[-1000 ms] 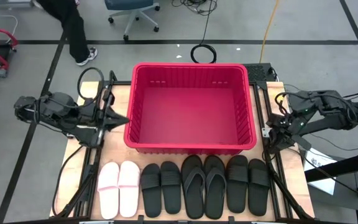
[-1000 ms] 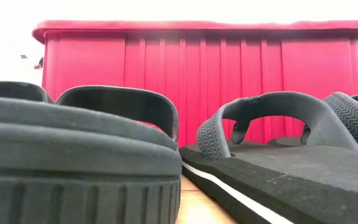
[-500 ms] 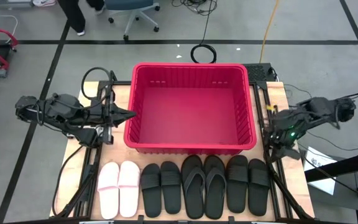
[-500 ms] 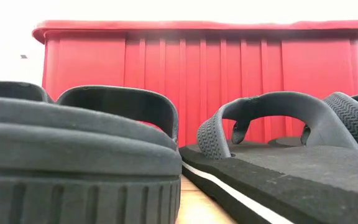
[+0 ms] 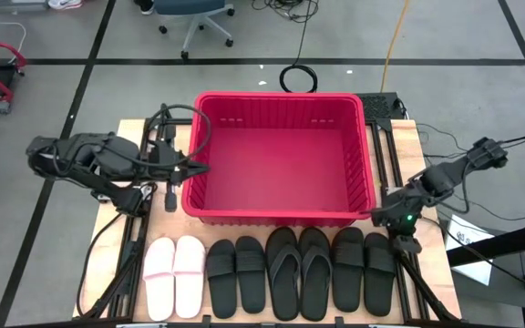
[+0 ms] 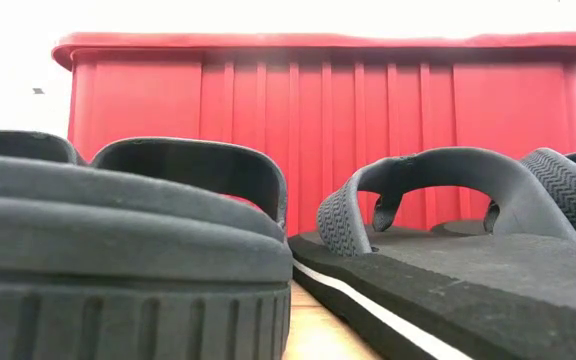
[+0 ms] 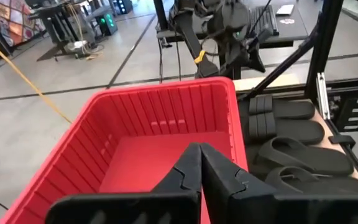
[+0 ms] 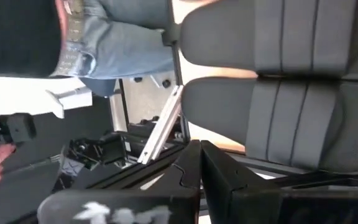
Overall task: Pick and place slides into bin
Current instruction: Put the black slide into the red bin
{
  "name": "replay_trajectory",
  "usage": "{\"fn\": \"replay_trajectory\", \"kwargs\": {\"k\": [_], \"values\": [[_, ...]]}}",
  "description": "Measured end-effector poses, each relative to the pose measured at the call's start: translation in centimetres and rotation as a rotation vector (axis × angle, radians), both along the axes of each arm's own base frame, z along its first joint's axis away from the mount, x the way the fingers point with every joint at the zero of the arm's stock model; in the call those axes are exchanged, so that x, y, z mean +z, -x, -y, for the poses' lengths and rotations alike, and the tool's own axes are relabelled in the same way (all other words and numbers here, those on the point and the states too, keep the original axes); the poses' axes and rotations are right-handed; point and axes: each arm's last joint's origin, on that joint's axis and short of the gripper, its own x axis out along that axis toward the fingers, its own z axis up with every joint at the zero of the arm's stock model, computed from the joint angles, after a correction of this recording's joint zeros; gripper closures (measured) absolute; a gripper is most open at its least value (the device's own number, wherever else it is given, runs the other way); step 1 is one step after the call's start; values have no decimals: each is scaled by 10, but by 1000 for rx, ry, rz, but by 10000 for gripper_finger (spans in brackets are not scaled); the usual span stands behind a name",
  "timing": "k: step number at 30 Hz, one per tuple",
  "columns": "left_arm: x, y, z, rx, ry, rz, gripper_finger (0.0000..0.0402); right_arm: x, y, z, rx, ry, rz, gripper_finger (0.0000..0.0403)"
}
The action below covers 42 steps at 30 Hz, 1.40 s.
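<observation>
The red bin (image 5: 281,155) stands mid-table with nothing in it; its near wall (image 6: 328,130) fills the low view. The slides lie in a row on their soles along the near edge: a pale pink pair (image 5: 174,278), a black wide-strap pair (image 5: 237,273), black thong flip-flops (image 5: 299,273) and another black wide-strap pair (image 5: 365,269). My left gripper (image 5: 203,168) is shut and hangs over the bin's left rim (image 7: 166,93). My right gripper (image 5: 375,217) is shut, near the bin's near right corner, above the right black pair (image 8: 278,124).
Black frame rails run along both table sides (image 5: 139,237). A cable coil (image 5: 297,78) lies on the floor behind the bin. The right wrist view catches a person in jeans (image 8: 104,43) beyond the table. Bare wood shows to the left of the bin (image 5: 130,137).
My left gripper has moved toward the bin, tipping nearer to level, from the table's left part to above the bin's left rim. My right gripper has sunk and swung toward the near edge, to the bin's near right corner. Both stayed shut.
</observation>
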Motion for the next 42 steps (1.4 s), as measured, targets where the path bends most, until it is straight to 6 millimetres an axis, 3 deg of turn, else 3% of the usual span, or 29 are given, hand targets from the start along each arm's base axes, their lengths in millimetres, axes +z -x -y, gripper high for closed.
{"fn": "replay_trajectory", "kwargs": {"k": [6, 12, 17, 24, 31, 42], "values": [[6, -9, 3, -18, -42, -4, 400, -23, 0, -3, -62, -56, -185, 403], [6, -9, 3, -18, -42, -4, 393, -34, 2, -3, -29, -76, -243, 394], [6, -9, 3, -18, -41, -4, 400, -30, 3, -4, 39, -143, -207, 381], [6, -9, 3, -17, -38, -4, 393, -23, 9, -1, 26, -180, -147, 397], [6, -9, 3, -17, -38, -4, 395, -20, 18, 2, -6, -116, -33, 402], [7, -9, 3, -12, -40, 0, 395, -22, 36, 0, -33, -3, -20, 403]]}}
